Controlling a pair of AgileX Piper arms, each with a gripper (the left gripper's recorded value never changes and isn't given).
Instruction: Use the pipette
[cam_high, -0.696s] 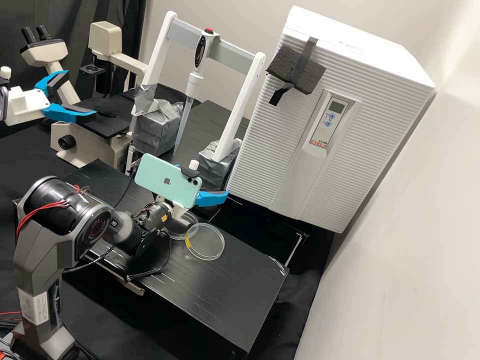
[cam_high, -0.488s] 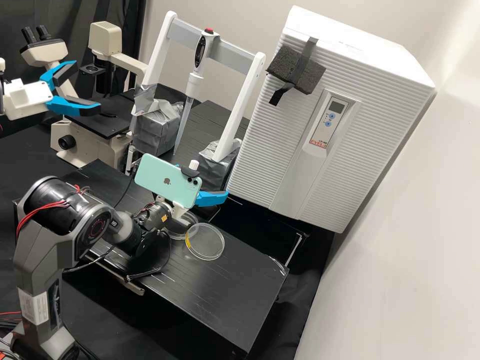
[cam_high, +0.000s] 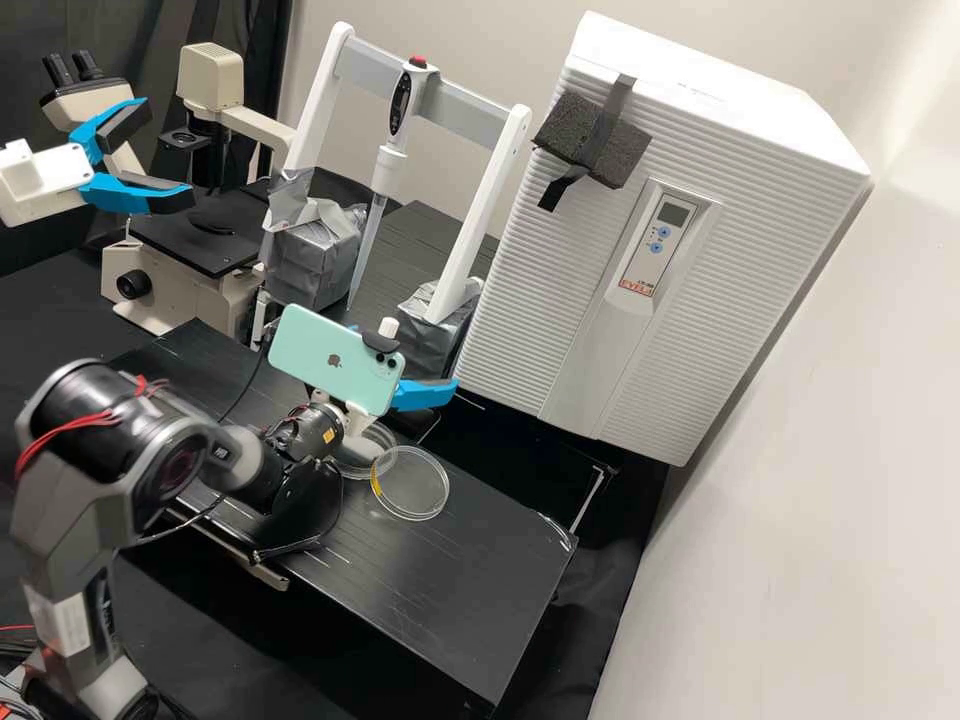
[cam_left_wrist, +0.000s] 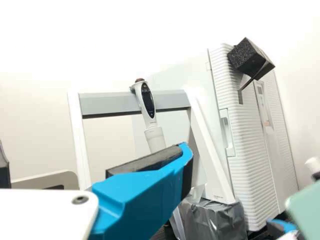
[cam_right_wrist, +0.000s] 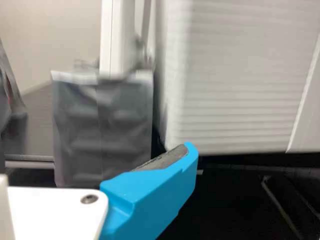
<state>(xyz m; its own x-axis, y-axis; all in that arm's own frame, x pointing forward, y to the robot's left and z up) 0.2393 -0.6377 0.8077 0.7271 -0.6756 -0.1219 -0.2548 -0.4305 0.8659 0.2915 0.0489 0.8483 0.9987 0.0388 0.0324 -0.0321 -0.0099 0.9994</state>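
The pipette (cam_high: 398, 105) hangs upright from the grey crossbar of a white stand (cam_high: 470, 110) at the back of the bench; it is also in the left wrist view as the pipette (cam_left_wrist: 148, 107). My left gripper (cam_high: 155, 155) is open and empty in the air at the far left, in front of the microscope and well left of the pipette. One of its blue fingers (cam_left_wrist: 150, 187) points toward the stand. My right gripper (cam_high: 420, 392) is low over the black platform beside a clear petri dish (cam_high: 410, 482), open with nothing in it; a blue finger (cam_right_wrist: 155, 185) faces a taped block (cam_right_wrist: 100, 125).
A large white ribbed appliance (cam_high: 660, 230) stands right of the stand, with black foam (cam_high: 592, 140) strapped on top. A beige microscope (cam_high: 150, 270) is at back left. Taped grey blocks (cam_high: 310, 245) weigh down the stand's feet. A mint phone (cam_high: 335, 360) rides on the right wrist.
My left gripper has risen and drawn slightly left, still open. The near arm's elbow joint has shifted left; its gripper stays by the petri dish.
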